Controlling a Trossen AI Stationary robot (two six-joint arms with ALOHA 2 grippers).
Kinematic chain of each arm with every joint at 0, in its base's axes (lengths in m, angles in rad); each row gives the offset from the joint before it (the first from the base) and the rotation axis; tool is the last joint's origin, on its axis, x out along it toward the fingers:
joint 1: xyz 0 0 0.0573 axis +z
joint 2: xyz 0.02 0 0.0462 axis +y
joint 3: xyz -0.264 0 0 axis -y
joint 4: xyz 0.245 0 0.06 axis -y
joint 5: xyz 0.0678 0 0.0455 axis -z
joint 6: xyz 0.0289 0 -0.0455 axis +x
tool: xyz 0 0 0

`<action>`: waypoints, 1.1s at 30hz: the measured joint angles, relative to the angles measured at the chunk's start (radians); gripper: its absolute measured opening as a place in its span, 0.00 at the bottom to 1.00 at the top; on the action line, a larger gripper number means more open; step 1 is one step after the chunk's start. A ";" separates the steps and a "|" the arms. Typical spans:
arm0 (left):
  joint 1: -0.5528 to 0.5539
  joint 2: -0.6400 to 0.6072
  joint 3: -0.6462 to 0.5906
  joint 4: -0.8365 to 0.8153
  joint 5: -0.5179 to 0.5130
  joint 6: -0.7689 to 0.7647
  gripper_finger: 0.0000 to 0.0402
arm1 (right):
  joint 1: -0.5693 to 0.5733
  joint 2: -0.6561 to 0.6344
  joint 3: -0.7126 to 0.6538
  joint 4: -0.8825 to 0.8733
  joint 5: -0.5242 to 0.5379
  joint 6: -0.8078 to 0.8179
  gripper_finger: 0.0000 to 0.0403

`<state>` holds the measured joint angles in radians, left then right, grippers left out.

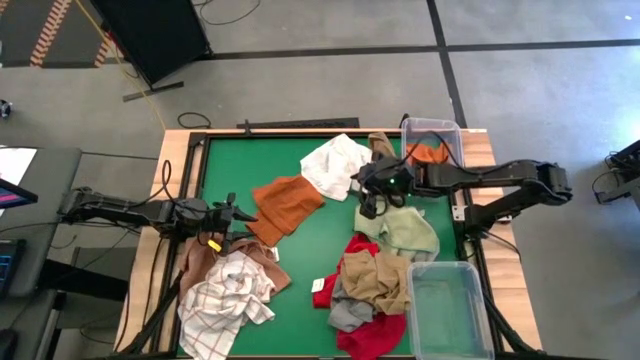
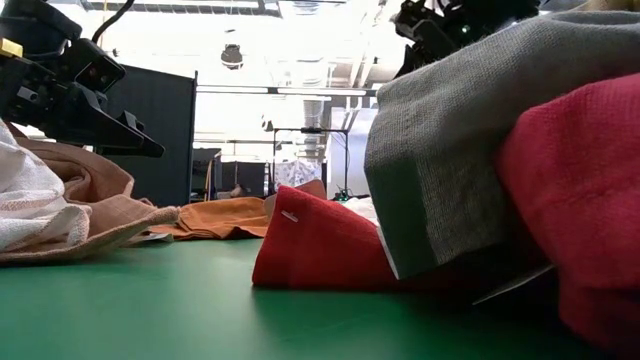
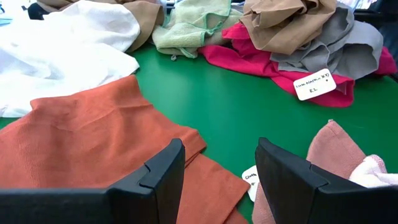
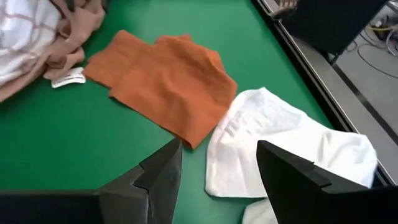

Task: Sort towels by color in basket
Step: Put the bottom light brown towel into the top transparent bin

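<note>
Hovering over the green table [image 1: 330,240], the left tool [image 1: 240,214] has its fingers apart and empty, with the rust towel [image 1: 285,205] just ahead of it and the check towel [image 1: 225,300] close beside it on a pink-brown towel [image 1: 270,268]. The right tool [image 1: 372,205] hangs with fingers apart and empty too, between the white towel [image 1: 335,165] and the pale green towel [image 1: 405,230]. In front of the right tool lies a heap: a tan towel [image 1: 375,280] on top, a grey towel [image 1: 350,315] and a red towel [image 1: 372,335] mostly buried under it, so their full shapes cannot be made out. A clear bin [image 1: 450,310] sits beside that heap, cut off at the picture's edge. A second bin [image 1: 432,130] stands by the right arm with an orange cloth [image 1: 428,153] inside, only partly seen. In the low view the grey and red towels fill the right side and hide part of the table; a brown cloth [image 1: 380,145] peeks out behind the white towel, half covered by the arm
</note>
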<state>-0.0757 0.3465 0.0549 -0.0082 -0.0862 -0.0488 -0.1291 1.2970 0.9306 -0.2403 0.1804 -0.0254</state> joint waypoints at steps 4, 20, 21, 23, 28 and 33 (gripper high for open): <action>0.000 0.000 0.000 0.000 0.000 0.000 0.46 | -0.005 0.001 0.000 -0.002 0.000 0.027 0.58; 0.000 0.000 0.000 0.004 0.000 0.000 0.46 | 0.079 0.001 0.000 0.077 -0.052 0.071 0.58; 0.000 0.000 0.000 0.005 0.000 0.000 0.46 | 0.089 0.001 0.000 0.077 -0.052 0.081 0.58; 0.000 0.000 0.000 0.011 -0.001 0.000 0.46 | 0.118 0.001 0.000 0.077 -0.052 0.098 0.58; 0.000 0.000 -0.002 0.019 -0.011 -0.057 0.46 | 0.218 0.001 0.000 0.097 -0.094 0.104 0.58; 0.000 0.000 -0.002 0.027 -0.080 -0.126 0.46 | 0.308 -0.001 0.000 0.100 -0.105 0.124 0.58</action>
<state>-0.0757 0.3466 0.0532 0.0185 -0.1665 -0.1750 0.1792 1.2957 0.9310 -0.1400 0.0757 0.0984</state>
